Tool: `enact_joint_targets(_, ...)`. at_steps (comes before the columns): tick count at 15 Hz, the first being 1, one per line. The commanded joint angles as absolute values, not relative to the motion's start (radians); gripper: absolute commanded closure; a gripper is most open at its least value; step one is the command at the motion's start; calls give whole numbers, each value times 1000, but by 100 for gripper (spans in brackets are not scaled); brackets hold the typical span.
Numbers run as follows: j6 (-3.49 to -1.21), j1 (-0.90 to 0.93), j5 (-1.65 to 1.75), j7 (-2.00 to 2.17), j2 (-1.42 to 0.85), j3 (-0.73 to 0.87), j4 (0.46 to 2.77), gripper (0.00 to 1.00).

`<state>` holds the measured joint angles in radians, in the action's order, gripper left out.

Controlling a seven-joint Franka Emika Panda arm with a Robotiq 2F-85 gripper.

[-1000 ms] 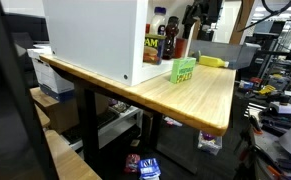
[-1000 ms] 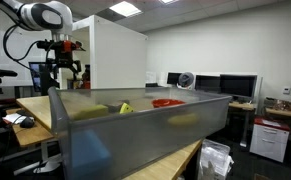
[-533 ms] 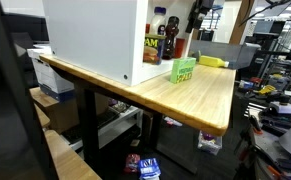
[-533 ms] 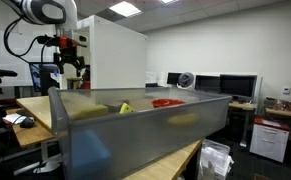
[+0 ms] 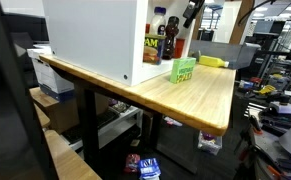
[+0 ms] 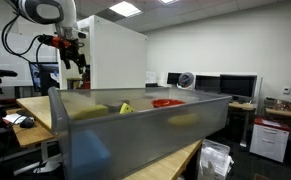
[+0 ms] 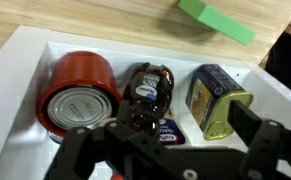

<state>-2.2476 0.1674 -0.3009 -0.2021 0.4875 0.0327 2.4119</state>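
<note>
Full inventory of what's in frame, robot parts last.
red can: 1, red with silver end, in the white box, beside the bottle
bottle: 1, dark brown, in the white box, between can and tin
tin: 1, blue and yellow, in the white box, on the bottle's other side
green box: 1, green, on the table outside the white box
yellow item: 1, on the table beyond the green box, too blurred to name
white box: 1, white, on the table
table: 1, light wood
bin: 1, translucent grey, foreground
arm: 1, white
gripper: 1, black, open, empty, facing the bottle
</note>
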Motion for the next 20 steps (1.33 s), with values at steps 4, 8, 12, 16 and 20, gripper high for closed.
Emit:
enact_joint_targets(4,-2551,145,-351,-39,577,-10,2557,0)
enact_joint_targets(8,-2753,128,-326,70,588,-44,2619,0)
enact_joint_targets(12,-2860,94,-288,154,579,-81,2655,0)
enact_joint_targets(16,-2888,64,-264,197,577,-103,2677,0)
enact_joint_targets(20,-2907,41,-248,222,573,-115,2683,0)
